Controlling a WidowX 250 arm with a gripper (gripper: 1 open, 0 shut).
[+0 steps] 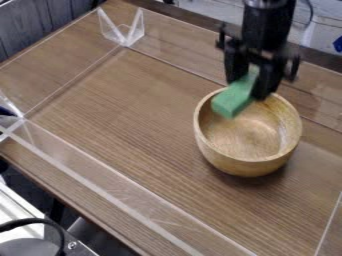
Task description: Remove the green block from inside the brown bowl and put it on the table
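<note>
Up top, the tool [257, 82] pinches the light, rigid bright-green rectangular block [238, 98] by its upper end, round light-brown wooden bowl [249, 134] below.

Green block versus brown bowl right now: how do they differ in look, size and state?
The green block is bright green, flat and elongated; the brown bowl is round, light-brown wood with thick walls. The block is much smaller than the bowl. The block hangs tilted in the shut gripper, lifted above the bowl's far-left rim; the bowl sits upright on the table with nothing visible inside. Both are plain, single-coloured objects.
</note>
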